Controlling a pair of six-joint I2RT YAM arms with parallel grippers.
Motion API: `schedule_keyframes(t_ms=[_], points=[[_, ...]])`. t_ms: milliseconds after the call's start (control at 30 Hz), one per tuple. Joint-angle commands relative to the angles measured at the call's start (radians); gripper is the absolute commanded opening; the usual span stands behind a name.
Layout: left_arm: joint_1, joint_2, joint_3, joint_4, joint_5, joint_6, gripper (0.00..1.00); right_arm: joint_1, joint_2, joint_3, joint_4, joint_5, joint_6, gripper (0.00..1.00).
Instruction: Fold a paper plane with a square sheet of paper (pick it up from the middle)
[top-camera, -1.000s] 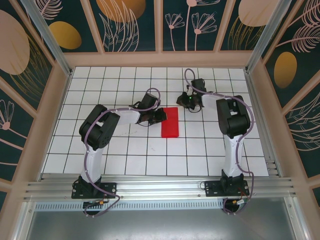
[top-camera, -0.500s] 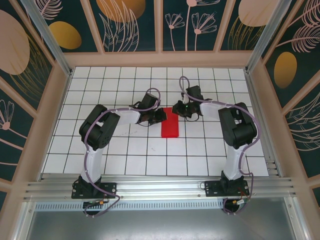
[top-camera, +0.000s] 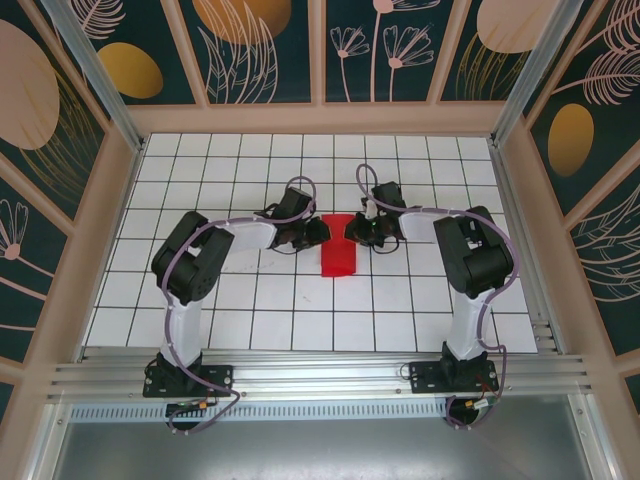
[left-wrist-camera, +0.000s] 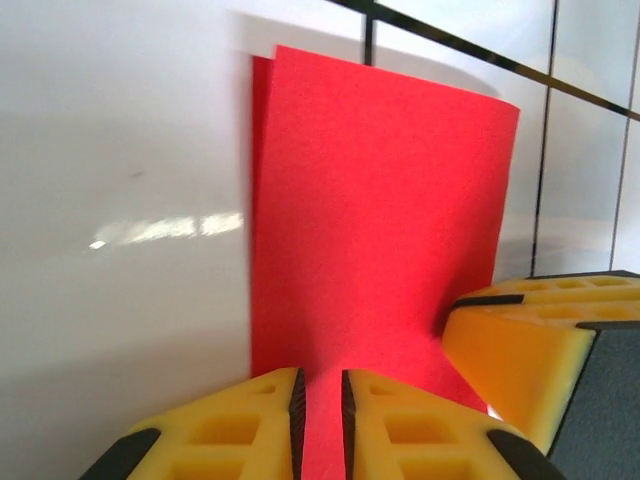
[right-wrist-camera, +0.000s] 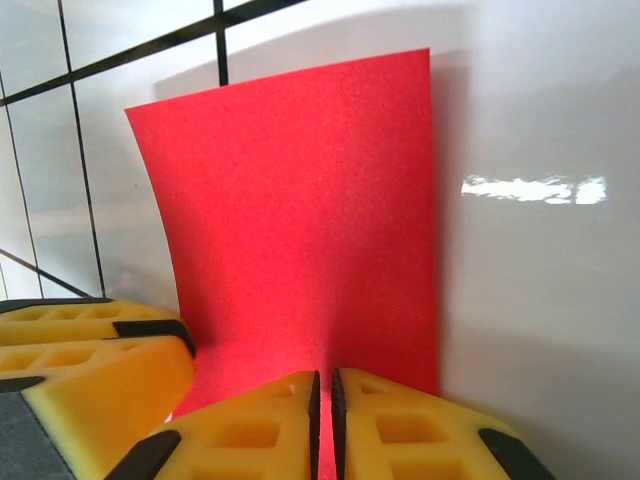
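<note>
The square sheet of paper (top-camera: 338, 256) is bright red and folded into a narrow strip on the white tiles. Both grippers meet at its far end. My left gripper (top-camera: 320, 230) comes in from the left, and its jaws (left-wrist-camera: 320, 385) stand slightly apart with the red paper (left-wrist-camera: 380, 200) showing in the gap. My right gripper (top-camera: 352, 230) comes in from the right, and its jaws (right-wrist-camera: 322, 385) are closed to a thin slit over the paper (right-wrist-camera: 300, 200). The paper curves up towards both grippers. Each wrist view shows a yellow finger of the other gripper (left-wrist-camera: 520, 340) (right-wrist-camera: 90, 360) close beside it.
The white tiled table (top-camera: 300, 320) has wooden walls on three sides, with metal rails along the near edge. Both arm bases (top-camera: 185, 380) (top-camera: 450, 378) stand on that edge. Open tiles lie near, left and right of the paper.
My right gripper has swung left and nearer, onto the paper's far end opposite the left gripper. The left jaws have parted a little, and the left gripper shifted slightly left.
</note>
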Motion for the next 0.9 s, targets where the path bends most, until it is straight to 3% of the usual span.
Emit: schedule_keyframes(t_ms=[0, 200, 867], points=[[0.035, -0.100, -0.040, -0.023, -0.056, -0.035, 0.22, 0.043, 0.008, -0.022, -0.032, -0.042, -0.041, 0.15], [0.074, -0.163, -0.088, 0.019, -0.023, -0.038, 0.22, 0.097, 0.058, 0.045, -0.034, -0.088, -0.095, 0.15], [0.075, -0.008, -0.027, -0.023, -0.022, 0.006, 0.13, 0.109, 0.107, 0.134, -0.097, -0.116, -0.166, 0.13]])
